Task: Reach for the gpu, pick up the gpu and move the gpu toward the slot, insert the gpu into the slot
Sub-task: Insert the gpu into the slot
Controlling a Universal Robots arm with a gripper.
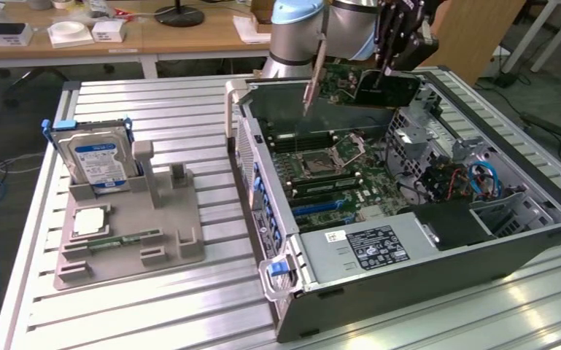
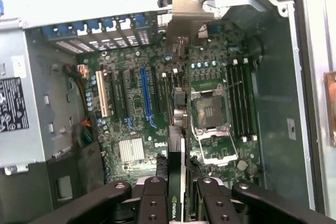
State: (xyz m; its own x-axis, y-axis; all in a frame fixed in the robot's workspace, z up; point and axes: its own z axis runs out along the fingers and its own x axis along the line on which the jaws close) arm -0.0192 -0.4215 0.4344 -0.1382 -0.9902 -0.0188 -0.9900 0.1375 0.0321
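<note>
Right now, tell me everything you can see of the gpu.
The gpu is a thin green circuit card with a dark cover on part of one face and a silvery metal bracket at its end toward the exterior view's left. It stands on edge, held above the open case, over the motherboard and not plugged into it. The gripper clamps its upper edge; nothing else touches it.

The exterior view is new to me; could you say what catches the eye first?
The gpu hangs above the open case, clamped in the jaws. Below it lies the green motherboard. At the exterior view's left, a blue-labelled hard drive stands in a grey stand.
</note>
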